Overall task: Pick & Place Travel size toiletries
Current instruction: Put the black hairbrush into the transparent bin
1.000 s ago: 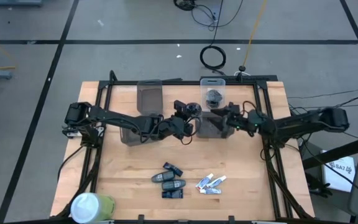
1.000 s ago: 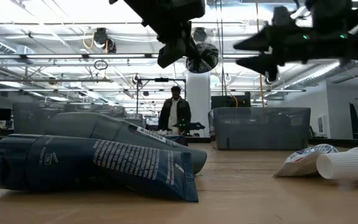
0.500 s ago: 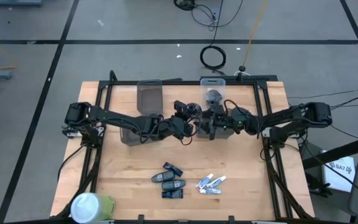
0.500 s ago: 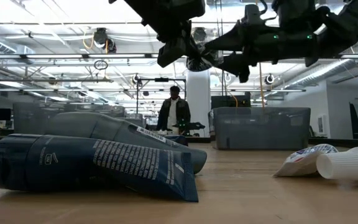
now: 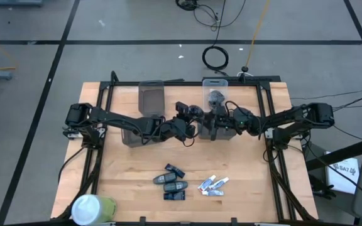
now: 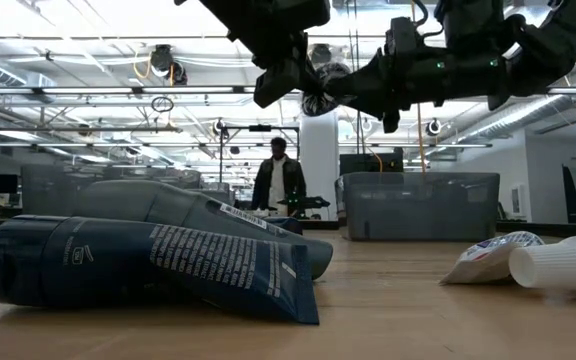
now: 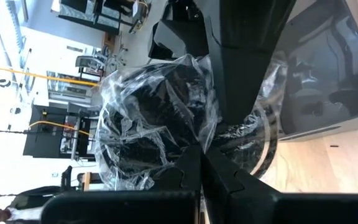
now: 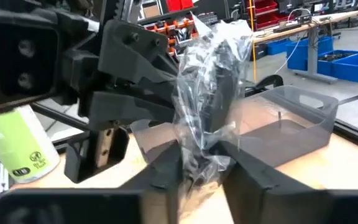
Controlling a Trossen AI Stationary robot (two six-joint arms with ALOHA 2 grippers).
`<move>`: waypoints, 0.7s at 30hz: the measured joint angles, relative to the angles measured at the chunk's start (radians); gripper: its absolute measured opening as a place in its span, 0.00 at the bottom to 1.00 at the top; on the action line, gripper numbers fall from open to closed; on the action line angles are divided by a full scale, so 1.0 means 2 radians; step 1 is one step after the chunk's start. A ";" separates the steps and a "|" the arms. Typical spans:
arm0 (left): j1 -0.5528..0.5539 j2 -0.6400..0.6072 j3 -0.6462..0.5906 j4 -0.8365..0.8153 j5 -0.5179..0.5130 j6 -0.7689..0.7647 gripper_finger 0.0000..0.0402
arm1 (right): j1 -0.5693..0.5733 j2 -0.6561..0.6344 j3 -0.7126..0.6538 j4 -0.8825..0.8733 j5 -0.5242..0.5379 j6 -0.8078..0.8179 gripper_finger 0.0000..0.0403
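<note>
A dark roundish lump in crinkled clear wrap hangs high over the table's middle, between my two grippers. My left gripper is shut on it from the left. My right gripper meets it from the right and is shut on the same wrap. In the low view the lump shows between the left gripper and the right gripper. Dark oblong tubes and little white tubes lie flat near the table's front edge. Another dark lump sits in the clear bin. My left gripper pinches the clear wrap at the lump's edge between its two fingertips, coming slanting downward from the table's left. The lump is lifted clear of the table. My right gripper pinches the bunched wrap at the lump's other end between its two fingers, coming level from the table's right. The lump stands out beyond the fingertips.
A grey bin and a clear bin stand at the far edge; two more grey bins lie below the arms. The white-and-green cylinder stands at the near left corner. A person stands in the room behind.
My right gripper has travelled toward the table's left, up to the wrapped lump held by my left gripper, and its open fingers have shut on the wrap. The left gripper and the lump have stayed where they were.
</note>
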 joint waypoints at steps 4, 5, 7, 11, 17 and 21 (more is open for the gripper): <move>-0.001 0.000 0.000 0.000 0.000 -0.003 0.01 | -0.001 0.000 0.000 -0.004 0.005 -0.014 0.06; -0.002 0.000 0.000 0.000 0.000 -0.008 0.02 | -0.001 0.000 0.000 -0.004 0.005 -0.018 0.05; -0.003 0.000 0.000 0.000 0.000 -0.031 0.02 | -0.001 0.000 0.000 -0.004 0.004 -0.024 0.05; -0.001 0.000 0.000 0.000 0.015 -0.108 0.05 | -0.004 0.000 0.000 -0.008 0.000 -0.024 0.07; 0.004 -0.001 0.000 0.001 0.084 -0.212 0.26 | -0.004 0.000 0.000 -0.014 -0.003 -0.028 0.05; 0.009 -0.009 0.000 -0.008 0.180 -0.268 0.45 | -0.006 0.000 0.000 -0.019 -0.005 -0.037 0.05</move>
